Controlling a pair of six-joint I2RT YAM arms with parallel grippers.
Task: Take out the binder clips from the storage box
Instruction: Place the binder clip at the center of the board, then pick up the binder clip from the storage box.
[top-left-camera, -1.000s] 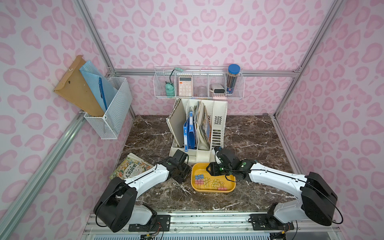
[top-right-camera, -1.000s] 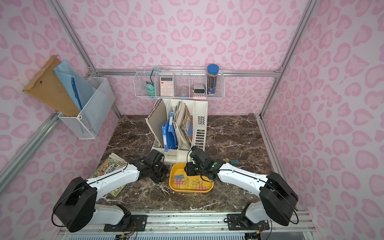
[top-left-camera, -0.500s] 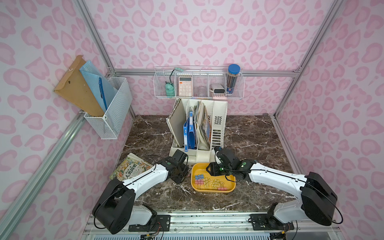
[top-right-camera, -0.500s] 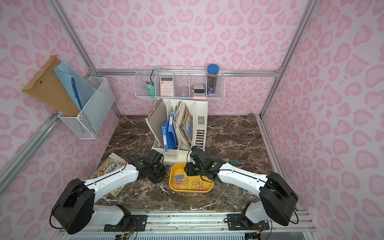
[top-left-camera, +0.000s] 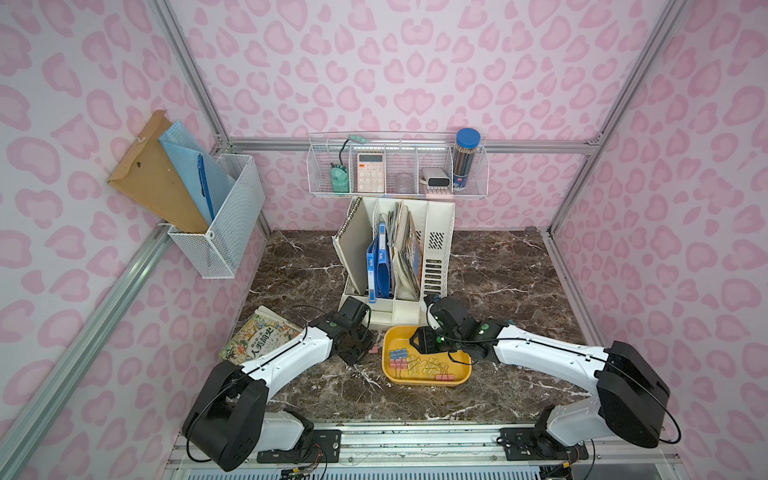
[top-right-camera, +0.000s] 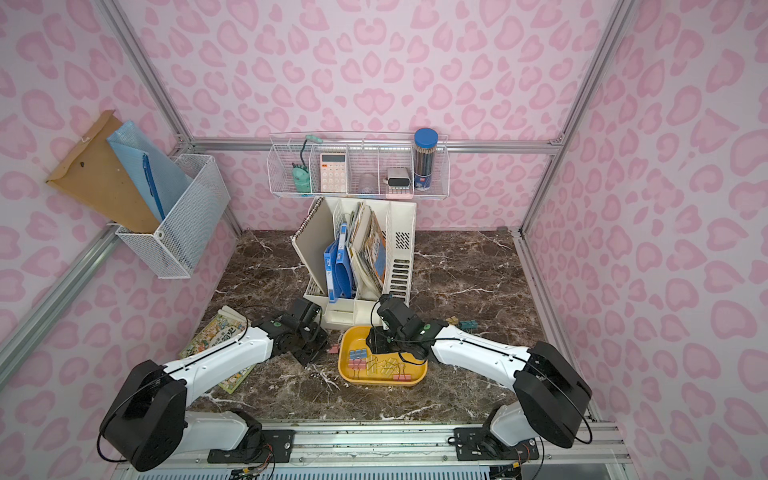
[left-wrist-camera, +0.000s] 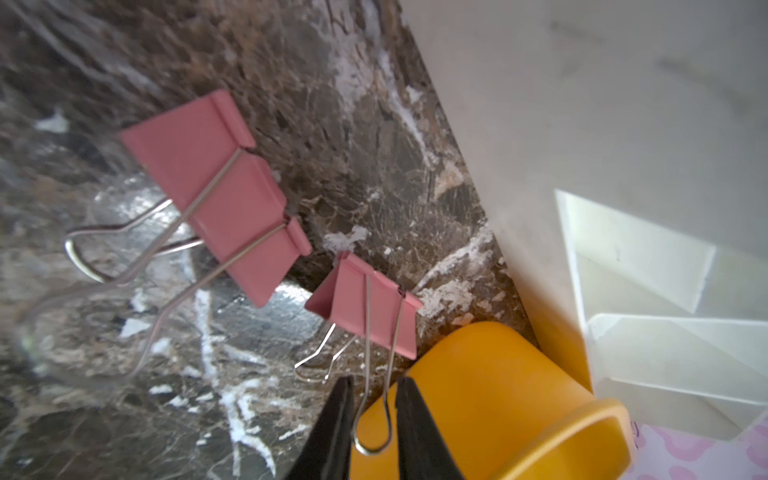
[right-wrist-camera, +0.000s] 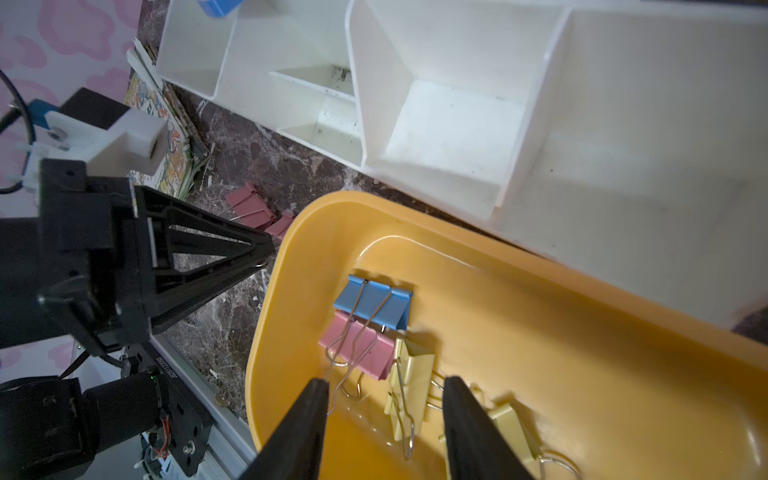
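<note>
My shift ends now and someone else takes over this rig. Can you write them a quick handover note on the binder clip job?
Left gripper: jaws slightly apart astride the small pink clip's wire handle; grip unclear.
Right gripper: open, empty, over the storage box.
Done: small pink clip and large pink clip lie on the marble by the left gripper; two more clips beside the right arm.
To do: roughly five blue, pink and yellow clips in the box.

Both arms stretch low and forward, forearms angled inward. The left hand (left-wrist-camera: 375, 384) points downward, its fingers (left-wrist-camera: 336, 424) a narrow gap apart; whether they pinch anything cannot be told. Near it, the right hand (right-wrist-camera: 385, 384) tilts down, fingers about half open.
</note>
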